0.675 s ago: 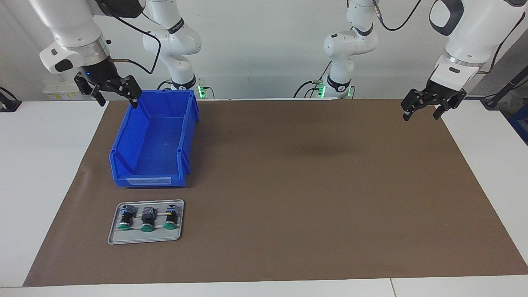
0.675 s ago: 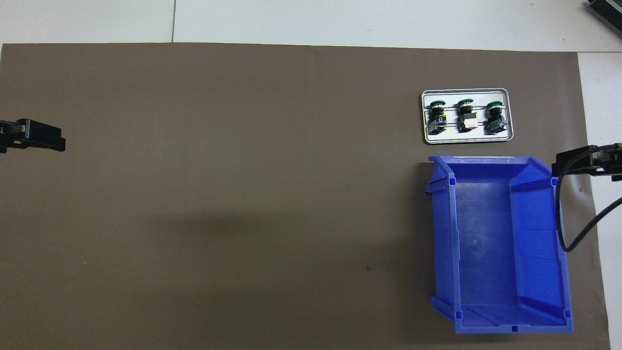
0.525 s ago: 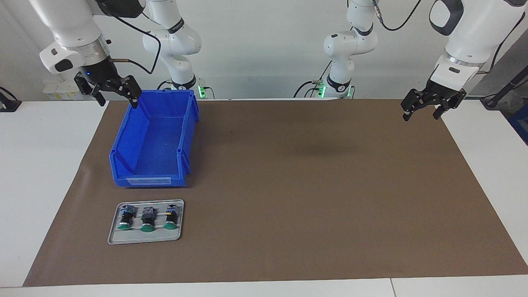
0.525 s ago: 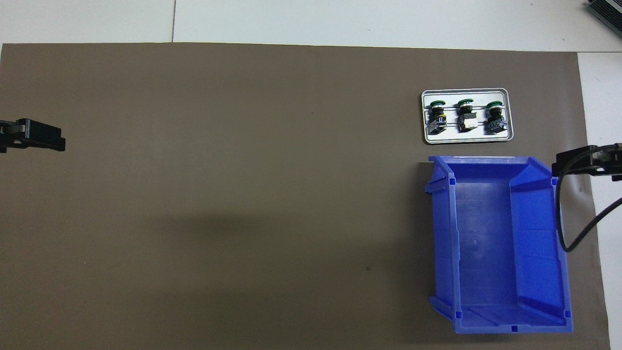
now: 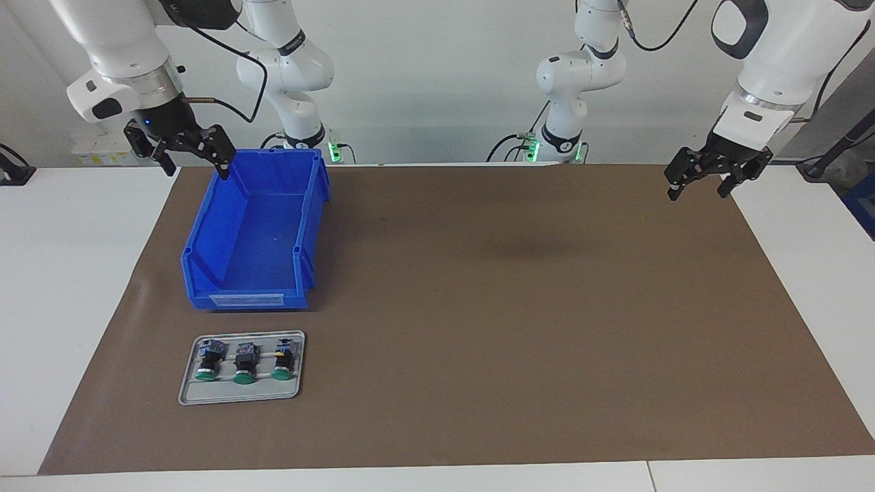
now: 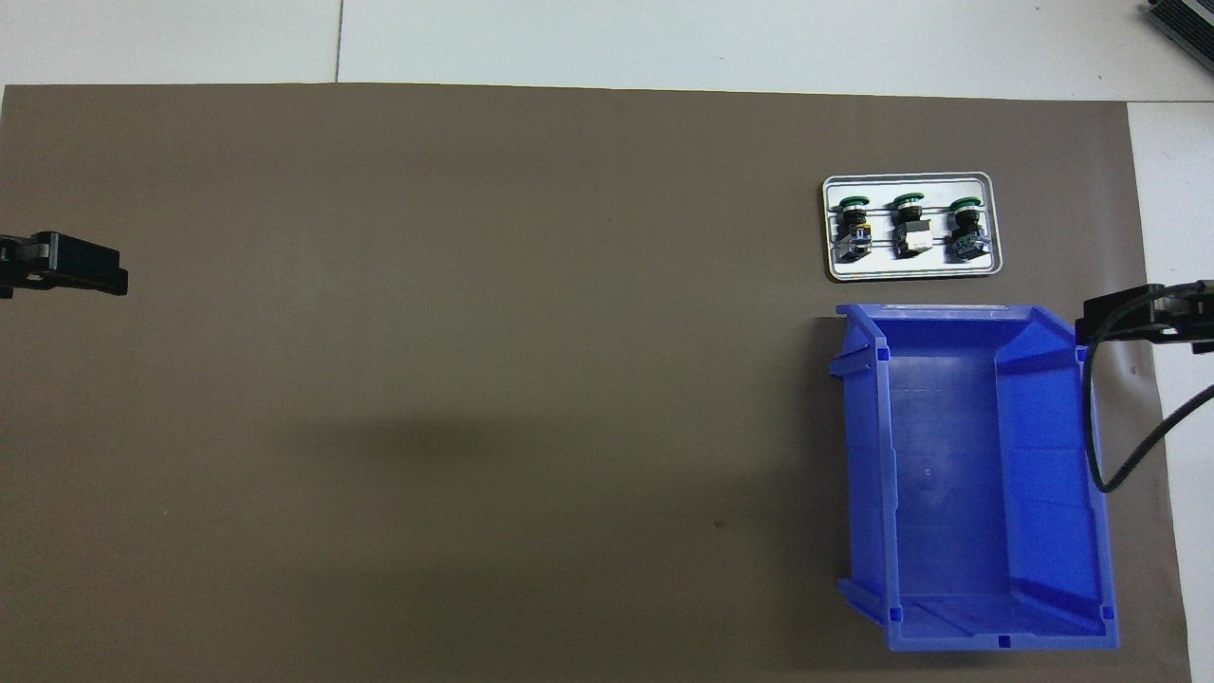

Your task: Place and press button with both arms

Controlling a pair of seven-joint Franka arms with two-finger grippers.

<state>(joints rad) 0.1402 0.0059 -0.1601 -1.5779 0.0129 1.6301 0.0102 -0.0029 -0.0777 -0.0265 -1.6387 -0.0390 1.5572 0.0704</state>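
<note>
A brown mat (image 5: 478, 307) covers most of the white table (image 5: 61, 287), leaving bare white strips along both ends and along the edge farthest from the robots. A blue open-topped storage bin (image 5: 256, 232) (image 6: 977, 474) stands on the mat toward the right arm's end, close to the mat's edge nearest the robots, with a pale label strip on its low front wall. A small grey rectangular tray (image 5: 240, 393) (image 6: 910, 273) lies on the mat just beside that front wall, farther from the robots than the bin and apart from it.

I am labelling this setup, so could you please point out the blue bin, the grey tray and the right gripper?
blue bin (image 5: 205, 280), facing view, outer side wall.
grey tray (image 5: 239, 393), facing view, bare floor.
right gripper (image 5: 193, 167), facing view, between its fingertips.
</note>
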